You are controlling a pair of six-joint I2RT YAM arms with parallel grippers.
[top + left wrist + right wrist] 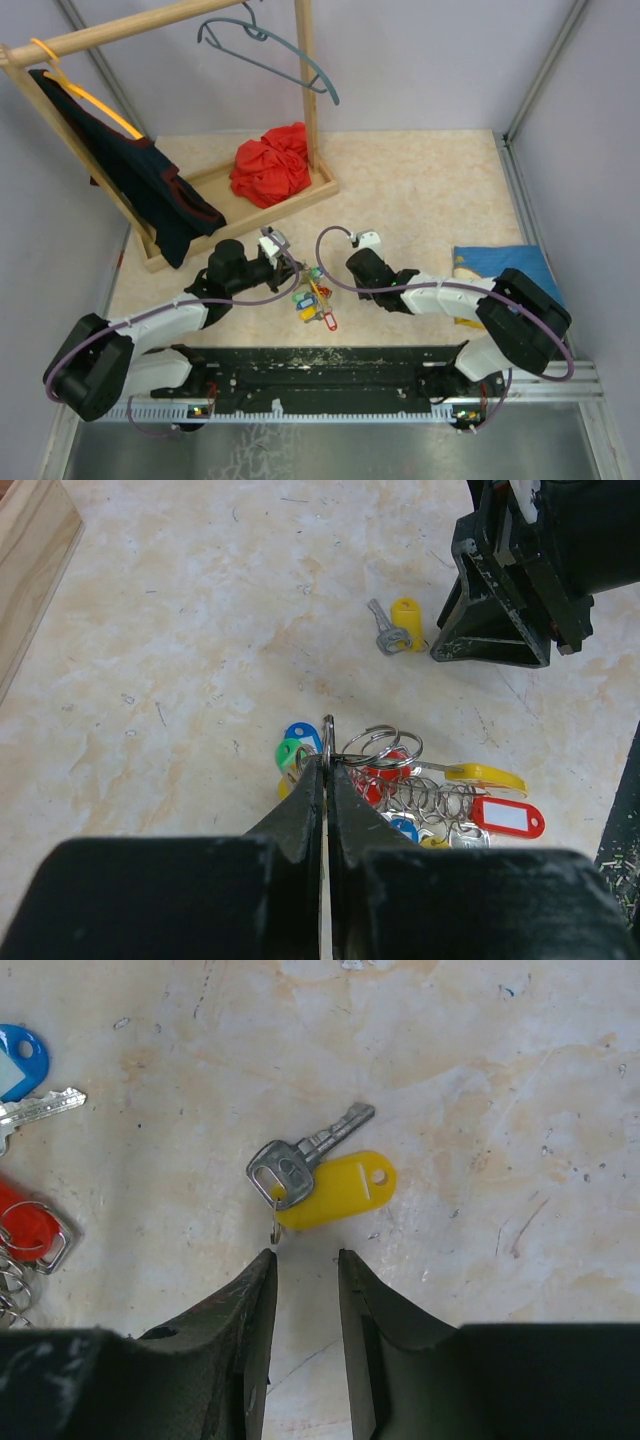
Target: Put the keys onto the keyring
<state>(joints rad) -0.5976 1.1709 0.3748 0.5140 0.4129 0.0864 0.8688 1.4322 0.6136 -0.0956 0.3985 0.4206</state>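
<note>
Left gripper clenched on the keyring, which stands edge-on at the cluster of tagged keys by the near edge of the table. Right gripper has its fingers parted and holds nothing; a lone yellow-tagged key lies flat just beyond its tips.

The keyring is pinched edge-on right at the tips of the left gripper, standing upright. The rest of the keys lie in a flat tangle around those tips, blue and green tags on the left, red and yellow ones off to the right, small rings mixed in. One loose key with a yellow tag sits flat just ahead of the right gripper, whose jaws are apart.
</note>
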